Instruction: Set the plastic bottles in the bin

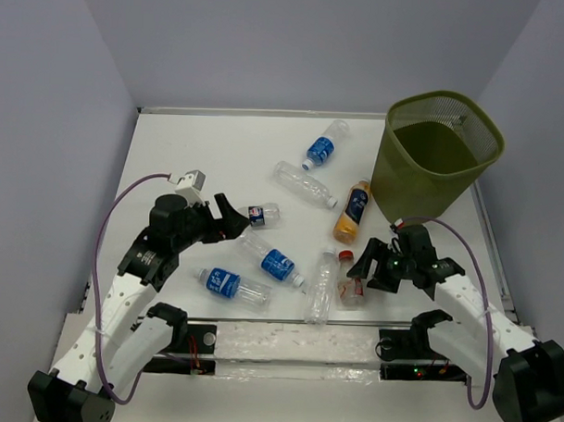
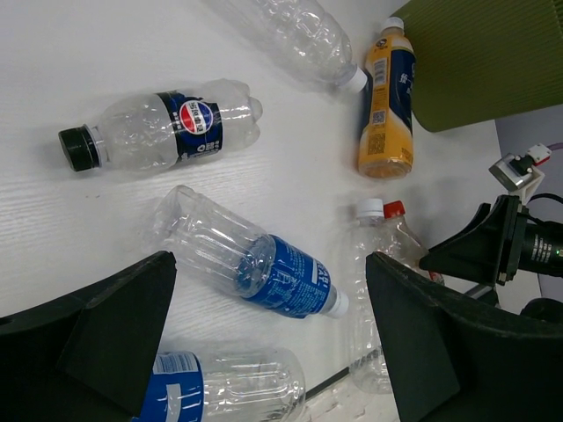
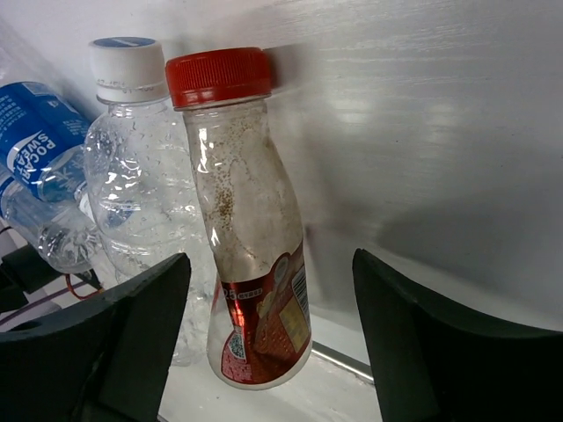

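Several plastic bottles lie on the white table. My right gripper is open around the red-capped bottle, which lies between its fingers without being gripped, next to a clear white-capped bottle. My left gripper is open and empty above a blue-labelled bottle, near a black-capped Pepsi bottle and another blue-labelled bottle. The orange bottle lies just left of the olive mesh bin at the far right. Two more bottles lie farther back.
Grey walls enclose the table on the left, back and right. A taped clear strip runs along the near edge between the arm bases. The bin's side and my right gripper show in the left wrist view.
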You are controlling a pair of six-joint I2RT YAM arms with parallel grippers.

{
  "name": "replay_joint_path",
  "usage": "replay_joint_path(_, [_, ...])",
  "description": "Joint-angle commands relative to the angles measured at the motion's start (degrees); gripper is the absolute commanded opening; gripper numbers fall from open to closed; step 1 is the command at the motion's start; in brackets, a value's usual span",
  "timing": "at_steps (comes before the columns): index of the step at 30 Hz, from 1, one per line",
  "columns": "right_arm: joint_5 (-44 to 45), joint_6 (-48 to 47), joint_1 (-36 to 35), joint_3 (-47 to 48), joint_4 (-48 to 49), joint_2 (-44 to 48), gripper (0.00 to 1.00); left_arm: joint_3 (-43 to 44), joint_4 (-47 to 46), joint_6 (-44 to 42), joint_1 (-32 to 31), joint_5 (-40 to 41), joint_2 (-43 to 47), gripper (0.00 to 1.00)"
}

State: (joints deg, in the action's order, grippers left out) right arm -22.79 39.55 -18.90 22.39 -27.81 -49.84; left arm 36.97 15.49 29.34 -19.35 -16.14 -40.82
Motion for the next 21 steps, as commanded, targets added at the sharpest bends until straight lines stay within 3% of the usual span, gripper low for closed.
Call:
replay_joint_path(1, [1.17,0.7,-1.23,0.46,4.96,-1.91,0.72,-0.76,-2.3,-1.13,0.55,-1.96,-0.05,0.99])
replay_joint_path(5, [0.2,1.23,-1.76,-0.07,6.63,-3.15,0.64,-0.76,-2.39,-1.22,0.63,-2.23,-0.14,0.99])
replay_joint_path(6, [0.02,1.49,-2.37,-0.24,6.89,-3.41,0.53,-0.85,-2.39,-1.22,0.63,-2.23,-0.23,0.99])
replay_joint_path(10, [1.33,2.02,-2.37,0.28,5.93,-1.75,0.28,-0.85,-2.39,-1.22,0.63,-2.32,-0.31,0.99])
replay_joint_path(21, [6.26,0.27,-2.37,8.0,-10.58,9.49,0.06,-0.94,-2.92,-1.39,0.81,-3.72,-0.4,0.99])
